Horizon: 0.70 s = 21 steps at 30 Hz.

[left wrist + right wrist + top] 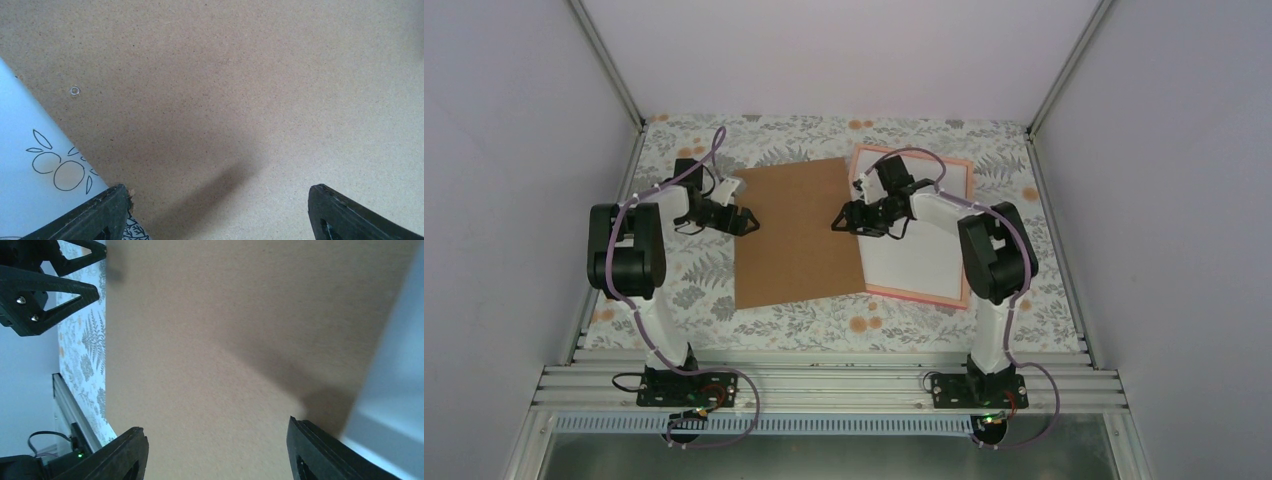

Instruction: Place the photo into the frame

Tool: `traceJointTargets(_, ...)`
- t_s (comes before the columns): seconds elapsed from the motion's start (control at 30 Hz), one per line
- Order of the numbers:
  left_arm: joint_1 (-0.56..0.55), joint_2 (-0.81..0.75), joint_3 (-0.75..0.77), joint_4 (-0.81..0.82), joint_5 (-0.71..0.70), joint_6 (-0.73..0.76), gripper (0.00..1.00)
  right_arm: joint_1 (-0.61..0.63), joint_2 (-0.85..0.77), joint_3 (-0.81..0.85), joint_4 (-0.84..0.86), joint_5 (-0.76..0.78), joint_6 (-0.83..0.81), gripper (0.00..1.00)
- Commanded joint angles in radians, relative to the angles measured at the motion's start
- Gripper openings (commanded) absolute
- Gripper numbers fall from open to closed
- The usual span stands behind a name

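The thin pink frame (916,295) lies flat at the right of the table. A plain white sheet (924,255) fills it; this looks like the photo's white back, and no cat print shows. It also shows in the right wrist view (395,365). A brown backing board (794,235) lies in the middle and overlaps the frame's left edge. My left gripper (747,222) is open and empty over the board's left edge (220,210). My right gripper (840,220) is open and empty over the board's right edge (217,450).
The table wears a floral cloth (824,315), which shows at the left of the left wrist view (45,165). White walls close in the sides and back. A metal rail (824,385) runs along the near edge. The left gripper (40,290) appears in the right wrist view.
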Motion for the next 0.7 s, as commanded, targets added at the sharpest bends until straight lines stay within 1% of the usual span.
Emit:
traceJointTargets(0.0,-0.003,0.062,-0.001,-0.046,-0.057,-0.015,0.9,-0.021,-0.092,-0.008,-0.077,0.054,-0.074,0.7)
traceJointTargets(0.07,-0.003,0.065,0.006,-0.048,-0.052,-0.017,0.9,-0.027,-0.118,-0.022,-0.071,0.036,-0.086,0.72)
traceJointTargets(0.2,-0.003,0.068,0.018,-0.053,-0.047,-0.015,0.9,-0.049,-0.111,-0.04,-0.061,-0.008,-0.1,0.71)
traceJointTargets(0.4,-0.004,0.064,0.02,-0.052,-0.041,-0.02,0.9,-0.071,-0.037,-0.018,-0.066,-0.012,-0.068,0.68)
traceJointTargets(0.67,-0.003,0.049,-0.013,-0.037,-0.038,-0.029,0.9,-0.075,0.032,0.009,-0.049,-0.085,-0.016,0.66)
